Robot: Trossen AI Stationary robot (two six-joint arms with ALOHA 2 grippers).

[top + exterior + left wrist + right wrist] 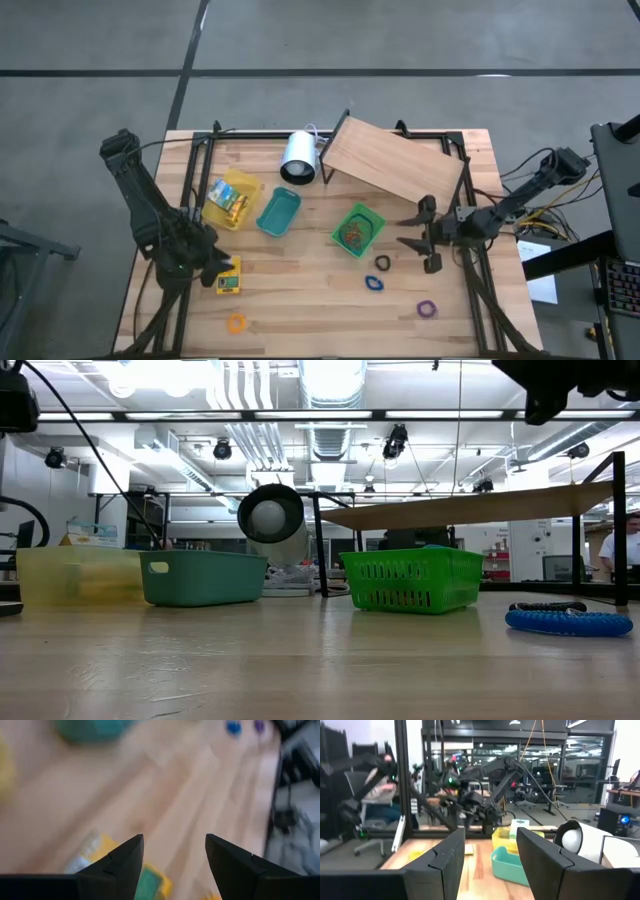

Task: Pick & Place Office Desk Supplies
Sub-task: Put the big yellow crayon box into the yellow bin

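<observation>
Left gripper (212,268) spread wide just beside yellow-and-green packet (229,282); right gripper (420,240) spread too, empty, near green basket (358,229)

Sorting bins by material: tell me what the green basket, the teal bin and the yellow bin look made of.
Green basket: likely rigid plastic, given its moulded lattice walls. Teal bin: probably opaque matte plastic, with solid walls and a handle slot. Yellow bin: seemingly translucent plastic, with light showing through its walls.
</observation>
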